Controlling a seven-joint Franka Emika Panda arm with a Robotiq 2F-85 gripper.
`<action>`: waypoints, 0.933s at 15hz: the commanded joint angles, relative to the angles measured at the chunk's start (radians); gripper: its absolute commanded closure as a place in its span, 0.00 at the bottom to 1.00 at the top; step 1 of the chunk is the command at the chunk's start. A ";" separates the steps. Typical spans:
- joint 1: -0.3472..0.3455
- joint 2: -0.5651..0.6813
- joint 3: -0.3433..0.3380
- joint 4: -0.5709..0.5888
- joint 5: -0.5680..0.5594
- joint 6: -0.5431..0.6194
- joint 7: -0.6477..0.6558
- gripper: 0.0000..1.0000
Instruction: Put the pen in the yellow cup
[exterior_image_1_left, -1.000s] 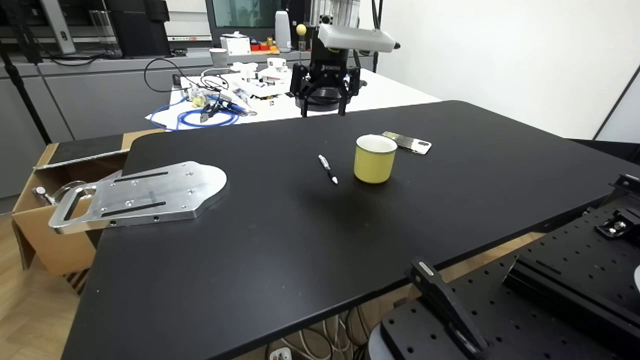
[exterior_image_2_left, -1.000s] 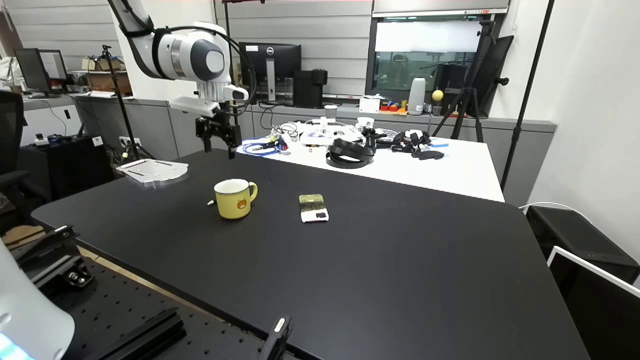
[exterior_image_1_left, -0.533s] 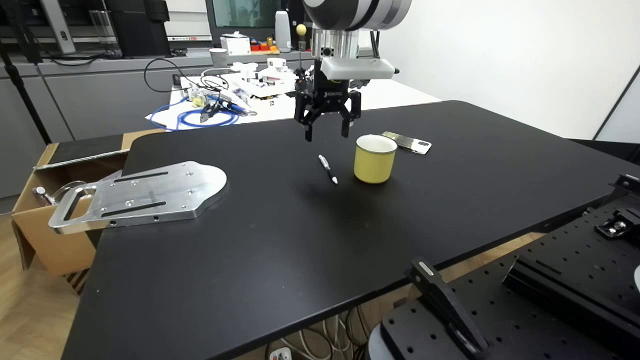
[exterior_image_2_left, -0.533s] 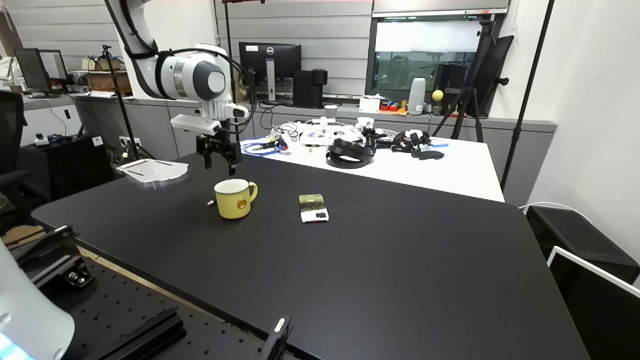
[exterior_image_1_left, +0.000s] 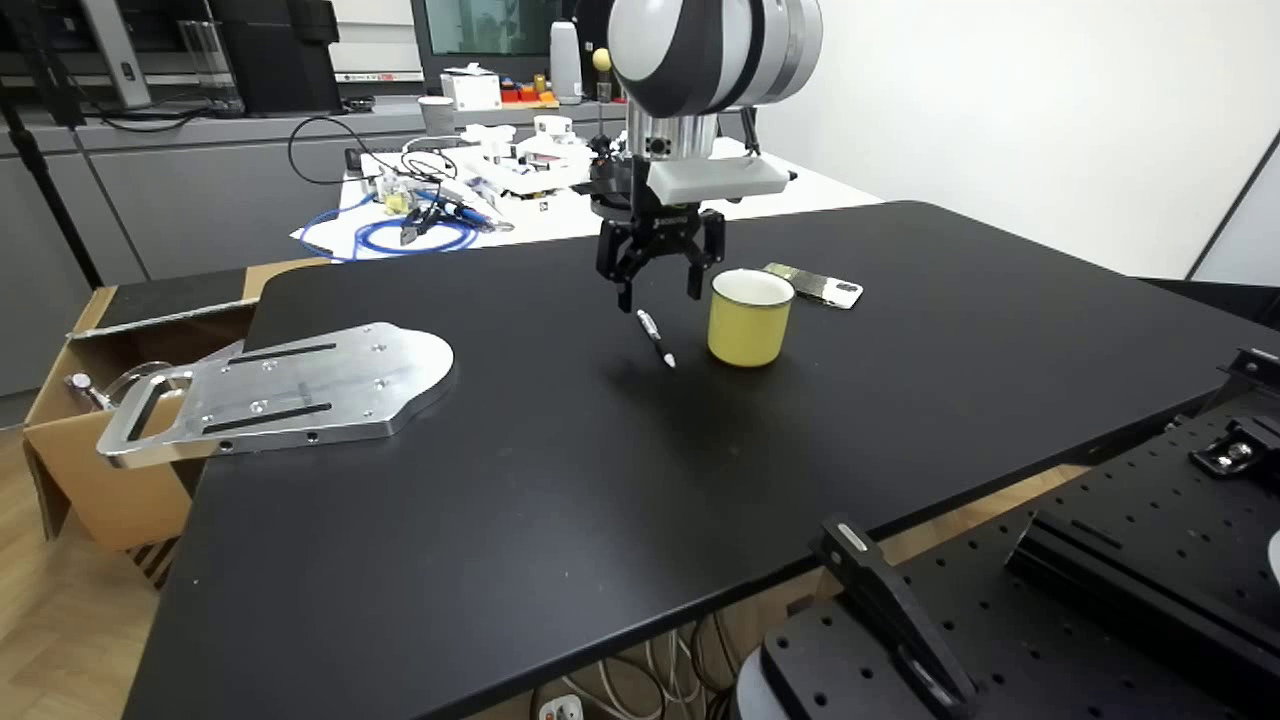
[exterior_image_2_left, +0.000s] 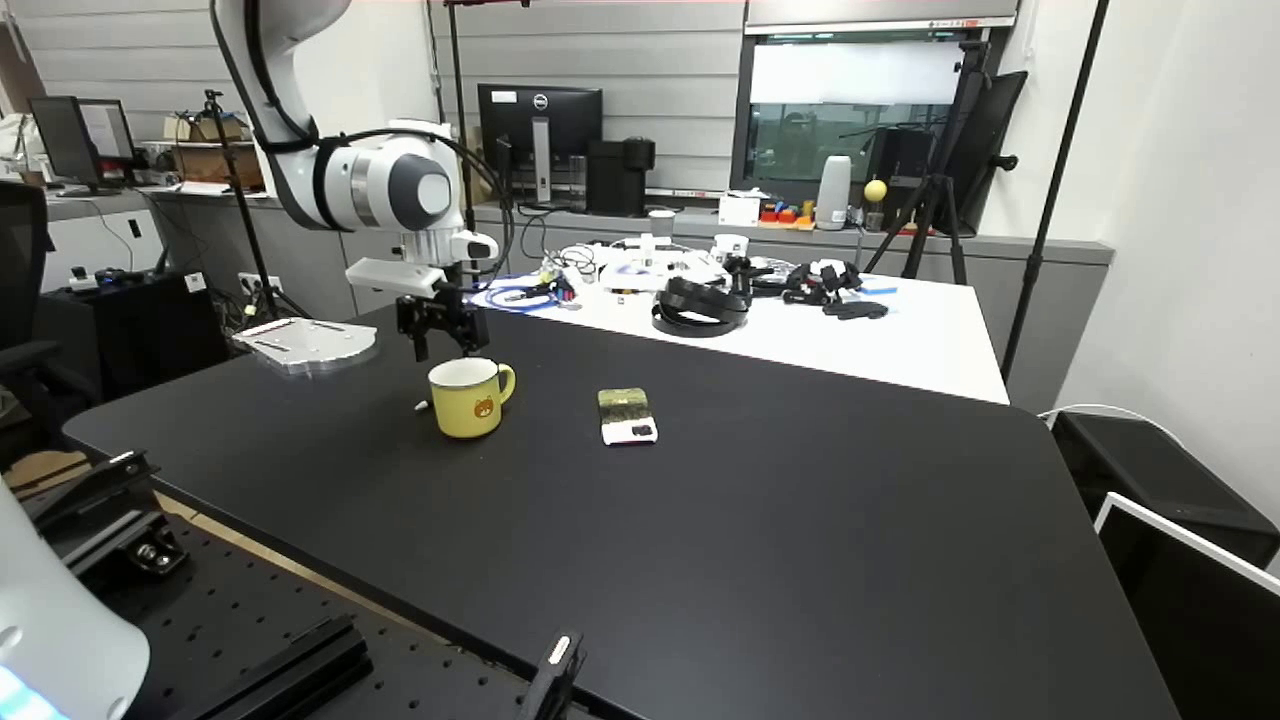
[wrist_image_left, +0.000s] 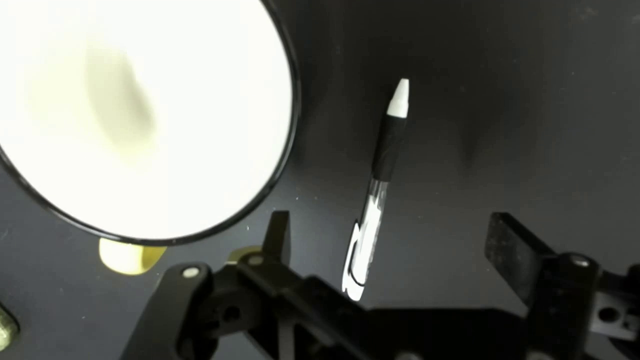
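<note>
The pen (exterior_image_1_left: 655, 338), white with a dark grip, lies on the black table left of the yellow cup in an exterior view. In an exterior view only its tip (exterior_image_2_left: 422, 405) shows beside the cup. The yellow cup (exterior_image_1_left: 748, 328) stands upright; a bear print and handle show on it (exterior_image_2_left: 466, 408). My gripper (exterior_image_1_left: 660, 294) is open and empty above the table, behind the pen's clip end; it also shows behind the cup (exterior_image_2_left: 446, 350). In the wrist view the pen (wrist_image_left: 382, 160) runs between the spread fingers (wrist_image_left: 390, 230), nearer the left one. The white-lined cup (wrist_image_left: 215, 120) is beside it.
A grey-white flat phone-like object (exterior_image_1_left: 815, 286) lies beyond the cup, also seen in an exterior view (exterior_image_2_left: 627, 417). A metal plate with a handle (exterior_image_1_left: 300, 385) overhangs the left edge of the black table (exterior_image_1_left: 520, 520). A cluttered white table (exterior_image_2_left: 800, 345) stands behind.
My gripper has come down and slightly towards the pen and cup, staying open. The pen, the cup and the phone-like object have not moved.
</note>
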 joint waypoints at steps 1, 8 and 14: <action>0.026 0.034 -0.029 0.026 -0.019 0.012 0.034 0.00; 0.046 0.065 -0.052 0.036 -0.022 0.026 0.037 0.00; 0.063 0.088 -0.068 0.042 -0.034 0.030 0.039 0.00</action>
